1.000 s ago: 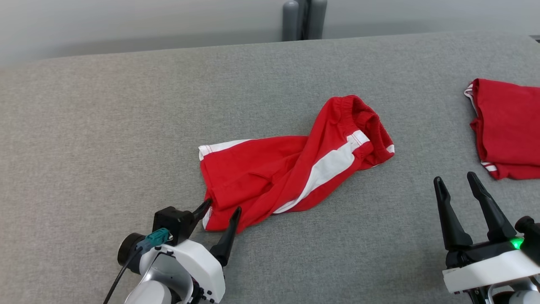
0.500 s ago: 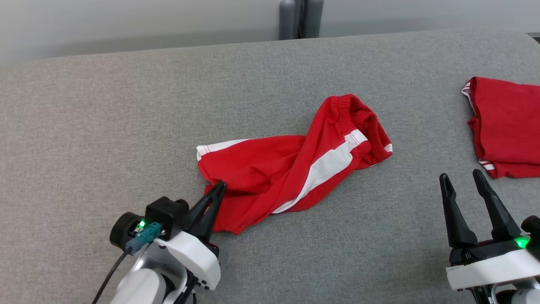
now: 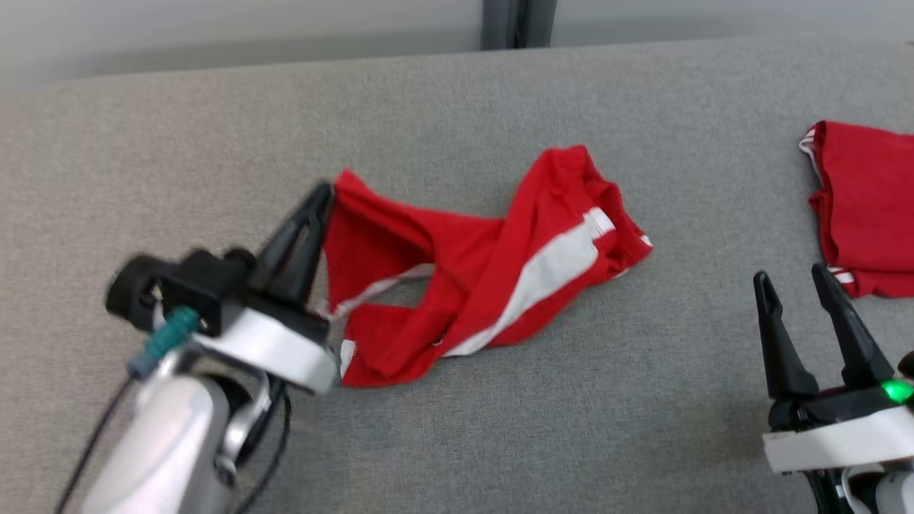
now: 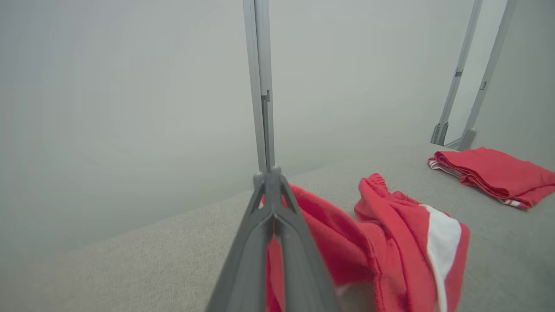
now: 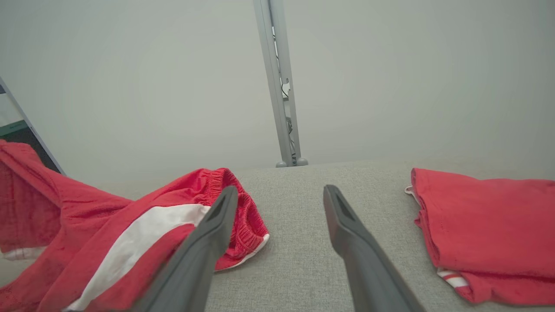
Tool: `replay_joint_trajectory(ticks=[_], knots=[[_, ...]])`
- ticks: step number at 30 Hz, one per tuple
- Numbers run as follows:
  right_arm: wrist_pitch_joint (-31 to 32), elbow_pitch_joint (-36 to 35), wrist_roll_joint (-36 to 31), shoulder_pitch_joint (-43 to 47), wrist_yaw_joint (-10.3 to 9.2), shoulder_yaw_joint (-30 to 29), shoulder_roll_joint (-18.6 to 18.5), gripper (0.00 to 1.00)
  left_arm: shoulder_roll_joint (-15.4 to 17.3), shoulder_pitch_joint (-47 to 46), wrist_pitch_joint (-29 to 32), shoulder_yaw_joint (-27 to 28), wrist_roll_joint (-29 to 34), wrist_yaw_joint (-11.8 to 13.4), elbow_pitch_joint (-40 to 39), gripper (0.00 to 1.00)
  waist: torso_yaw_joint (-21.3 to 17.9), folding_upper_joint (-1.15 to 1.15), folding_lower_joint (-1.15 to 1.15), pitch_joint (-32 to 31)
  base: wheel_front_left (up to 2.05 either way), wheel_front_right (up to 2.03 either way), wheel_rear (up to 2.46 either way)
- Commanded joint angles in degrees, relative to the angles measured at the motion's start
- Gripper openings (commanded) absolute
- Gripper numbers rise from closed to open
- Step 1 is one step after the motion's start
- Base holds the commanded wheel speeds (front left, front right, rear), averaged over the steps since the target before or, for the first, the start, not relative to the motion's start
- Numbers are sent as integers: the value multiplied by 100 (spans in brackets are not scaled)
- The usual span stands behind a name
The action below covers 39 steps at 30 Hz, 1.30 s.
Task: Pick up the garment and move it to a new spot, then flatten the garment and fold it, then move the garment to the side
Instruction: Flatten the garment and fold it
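Shorts [image 3: 500, 271], red with a white stripe, lie crumpled near the middle of the grey table [image 3: 178, 143], with one corner held up off the surface. The left tool [image 3: 323, 194] is clamped tight on that raised corner. The right tool [image 3: 789, 275] hovers at the near right, fingers spread apart, gripping nothing. Another red cloth [image 3: 864, 207] lies folded at the far right, well apart from the shorts.

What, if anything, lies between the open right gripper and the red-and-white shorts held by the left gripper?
Nothing visible. Bare grey surface separates the right gripper from the shorts. The folded red garment lies to that gripper's right, off the path. The left gripper is shut on the shorts' opposite end.
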Motion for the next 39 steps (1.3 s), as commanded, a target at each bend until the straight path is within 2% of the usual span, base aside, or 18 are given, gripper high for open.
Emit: replay_joint_trajectory(ticks=[1, 7, 11, 17, 18, 19, 20, 23, 28, 34, 39], knots=[[-49, -44, 53, -103, 2, 19, -45, 100, 60, -241, -19, 83, 33, 22, -15, 0, -62, 0, 0, 179, 0, 0, 0], [-105, -90, 123, -365, 2, 106, -54, 100, 176, -1379, -145, 357, 0, -127, 709, 0, -333, 0, 0, 729, 0, 0, 0], [-207, 52, 203, -538, 2, 227, 2, 100, 220, -2111, -380, 402, -59, -313, 2070, 0, -576, 0, 0, 1016, 0, 0, 0], [-317, 225, 253, -616, 2, 257, -4, 100, 22, -2390, -862, 377, -235, -463, 3436, 0, -691, 0, 0, 1060, 0, 0, 0], [-316, 233, 254, -606, 2, 233, -13, 100, -14, -2392, -914, 369, -284, -487, 3590, 14, -674, 0, 0, 1050, 0, 0, 0], [-331, 247, 253, -598, 2, 212, -19, 100, -42, -2386, -982, 372, -308, -488, 3713, 68, -649, 0, 0, 1031, 0, 0, 0], [-344, 254, 239, -597, 2, 206, -23, 100, -78, -2359, -1033, 365, -321, -496, 3799, 100, -623, 0, 0, 1007, 0, 0, 0], [-359, 264, 198, -591, 2, 183, -62, 100, -205, -2150, -1196, 356, -357, -449, 3933, 100, -525, 0, 0, 907, 0, 0, 0], [-366, 234, 135, -538, 2, 144, -120, 100, -251, -1692, -1371, 453, -218, -121, 3500, 100, -352, 0, 0, 666, 0, 0, 0], [-306, 134, 41, -416, 2, 94, -168, 100, -265, -657, -1397, 848, -39, 447, 1966, 100, -161, 0, 0, 326, 0, 0, 0], [-182, 42, -54, -267, 2, 49, -163, 100, -264, 337, -1400, 1073, 126, 772, 797, 100, -57, 0, 0, 78, 0, 0, 0]])
